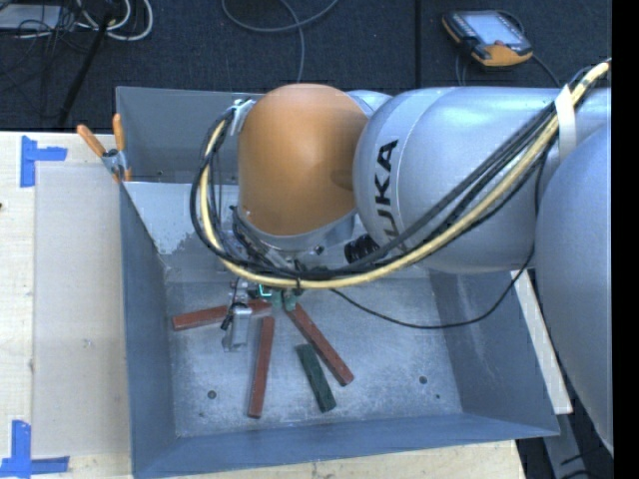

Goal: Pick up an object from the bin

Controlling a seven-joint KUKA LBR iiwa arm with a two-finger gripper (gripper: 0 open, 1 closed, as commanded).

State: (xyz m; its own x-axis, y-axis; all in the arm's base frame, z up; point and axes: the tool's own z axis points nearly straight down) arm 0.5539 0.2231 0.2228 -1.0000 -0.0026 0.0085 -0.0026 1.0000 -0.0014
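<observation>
Your gripper [236,333] is down at the floor of the bin [150,307], left of its middle, right at a reddish-brown stick [200,318] that lies nearly flat across the view. The gripper's grey metal tip sits on or against the right-hand part of that stick, whose left end pokes out free toward the bin's left wall. You cannot tell how far the jaws stand open, nor whether they have hold of anything: the wrist above hides them.

Just to the right, a second reddish-brown stick [261,367] runs from beside the gripper toward the near wall, almost straight. A third stick of the same colour [325,353] slants away to the lower right, and its upper end goes in under the wrist. A shorter dark green stick [316,377] lies close along its near side, angled much the same way. All four fan out from the spot under the gripper, so the tops of the neighbours crowd it there.

The sticks are thin, flat and straight-edged with a dull surface. The bin floor is grey metal, speckled and scuffed, with sloping walls.

Above it all, the rounded orange cover [300,158] and a loop of black and yellow cables [212,230] block your sight of the bin's far half.
</observation>
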